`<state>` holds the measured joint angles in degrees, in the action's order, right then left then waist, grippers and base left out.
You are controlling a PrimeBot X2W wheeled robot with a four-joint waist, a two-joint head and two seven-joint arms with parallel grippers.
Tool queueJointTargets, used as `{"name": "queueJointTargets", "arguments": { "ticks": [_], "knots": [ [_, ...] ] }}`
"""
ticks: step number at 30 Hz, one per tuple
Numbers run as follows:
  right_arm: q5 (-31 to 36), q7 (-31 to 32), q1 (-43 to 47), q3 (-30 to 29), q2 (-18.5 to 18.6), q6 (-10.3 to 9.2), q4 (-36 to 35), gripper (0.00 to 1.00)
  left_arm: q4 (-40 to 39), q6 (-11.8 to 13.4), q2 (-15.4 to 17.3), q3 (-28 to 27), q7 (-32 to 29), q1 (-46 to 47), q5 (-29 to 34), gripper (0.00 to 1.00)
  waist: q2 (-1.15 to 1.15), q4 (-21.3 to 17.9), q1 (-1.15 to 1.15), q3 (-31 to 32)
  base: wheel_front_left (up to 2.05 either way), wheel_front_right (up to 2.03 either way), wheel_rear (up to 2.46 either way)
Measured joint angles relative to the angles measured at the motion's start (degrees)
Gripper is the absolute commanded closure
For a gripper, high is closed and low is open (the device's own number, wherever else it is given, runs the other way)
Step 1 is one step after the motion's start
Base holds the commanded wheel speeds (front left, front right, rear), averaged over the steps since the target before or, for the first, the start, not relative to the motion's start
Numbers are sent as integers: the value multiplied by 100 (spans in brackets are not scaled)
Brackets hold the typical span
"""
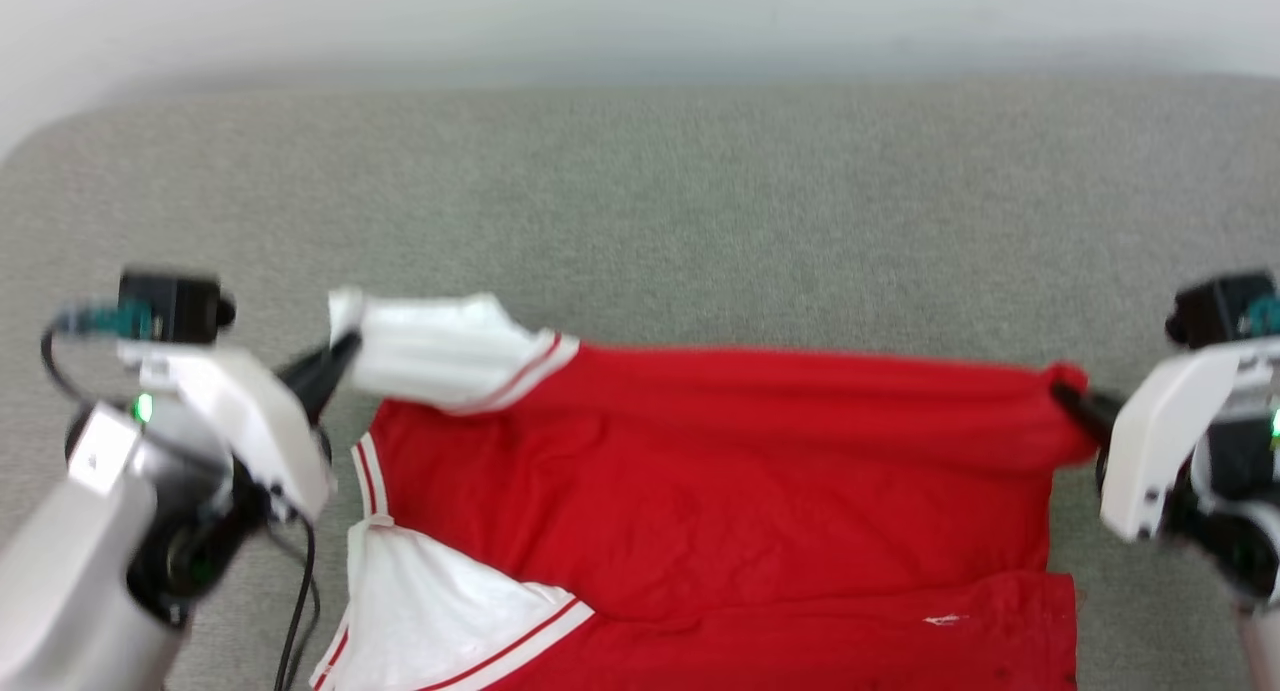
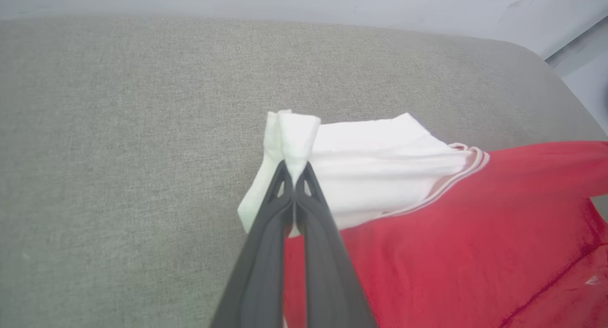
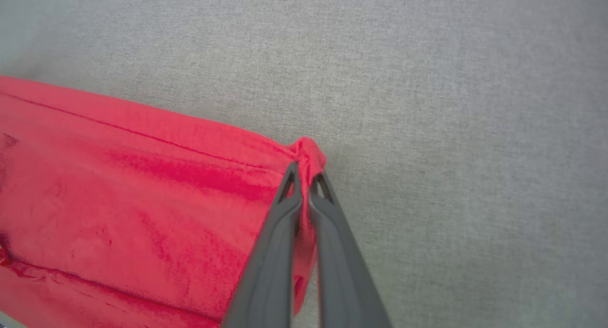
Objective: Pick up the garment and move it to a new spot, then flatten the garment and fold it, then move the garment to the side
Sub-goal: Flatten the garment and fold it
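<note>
The garment (image 1: 700,481), a bright red shirt with white, red-striped sleeves, is stretched across the grey cloth surface between my two grippers. My left gripper (image 1: 345,349) is shut on the bunched end of a white sleeve (image 2: 361,162), the cloth pinched at its tips (image 2: 294,169). My right gripper (image 1: 1062,393) is shut on a red corner of the garment (image 3: 142,185), nipped at its tips (image 3: 304,169). A second white sleeve (image 1: 430,601) lies flat at the lower left. The held edge hangs raised, and the shirt's lower part runs out of the head view.
The grey fabric-covered surface (image 1: 700,191) reaches back to a pale wall (image 1: 640,11). Its rounded corner (image 2: 532,52) shows in the left wrist view. A black cable (image 1: 300,591) hangs beside my left arm.
</note>
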<state>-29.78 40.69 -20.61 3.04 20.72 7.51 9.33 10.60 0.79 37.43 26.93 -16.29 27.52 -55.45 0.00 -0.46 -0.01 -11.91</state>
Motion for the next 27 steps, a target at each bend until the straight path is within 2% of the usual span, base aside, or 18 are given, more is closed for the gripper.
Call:
{"name": "queueJointTargets", "arguments": {
  "ticks": [11, 13, 18, 19, 20, 21, 22, 23, 24, 27],
  "knots": [
    [-7, -307, 1699, -463, -554, 0, -421, 100, -579, 535, 2, -324, 559, -2395, -771, 100, 0, 142, 0, 567, 0, 0, 0],
    [0, -346, 1898, -510, -624, 2, -417, 100, -557, 631, 16, -256, 539, -2653, -749, 100, 0, 153, 0, 614, 0, 0, 0],
    [24, -650, 2259, -617, -855, 1, -276, 98, -341, 633, -234, -18, 577, -2835, -719, 100, 0, 175, 0, 661, 0, 0, 0],
    [20, -693, 2317, -641, -906, 1, -225, 85, -269, 626, -291, 19, 589, -2832, -711, 100, 0, 179, 0, 670, 0, 0, 0],
    [19, -758, 2382, -643, -959, 0, -181, 62, -186, 595, -365, 49, 594, -2830, -723, 100, 0, 182, 0, 680, 0, 0, 0],
    [18, -835, 2435, -624, -998, 0, -142, 4, -114, 579, -432, 88, 627, -2826, -717, 100, 0, 176, 0, 687, 0, 0, 0],
    [18, -931, 2460, -606, -1016, 0, -122, 0, -63, 573, -477, 109, 648, -2808, -693, 80, 0, 167, 0, 693, 0, 0, 0],
    [20, -1036, 2474, -583, -1024, 0, -111, 0, -16, 552, -510, 125, 673, -2782, -680, 43, 0, 155, 0, 701, 0, 0, 0],
    [18, -1165, 2480, -563, -1043, 0, -112, 0, 11, 505, -542, 154, 693, -2759, -677, 0, 0, 143, 0, 710, 0, 0, 0],
    [29, -1580, 2522, -517, -1110, 0, -187, 0, 98, 436, -608, 171, 948, -2692, -516, 0, 0, 116, 0, 746, 0, 0, 0]
  ]
}}
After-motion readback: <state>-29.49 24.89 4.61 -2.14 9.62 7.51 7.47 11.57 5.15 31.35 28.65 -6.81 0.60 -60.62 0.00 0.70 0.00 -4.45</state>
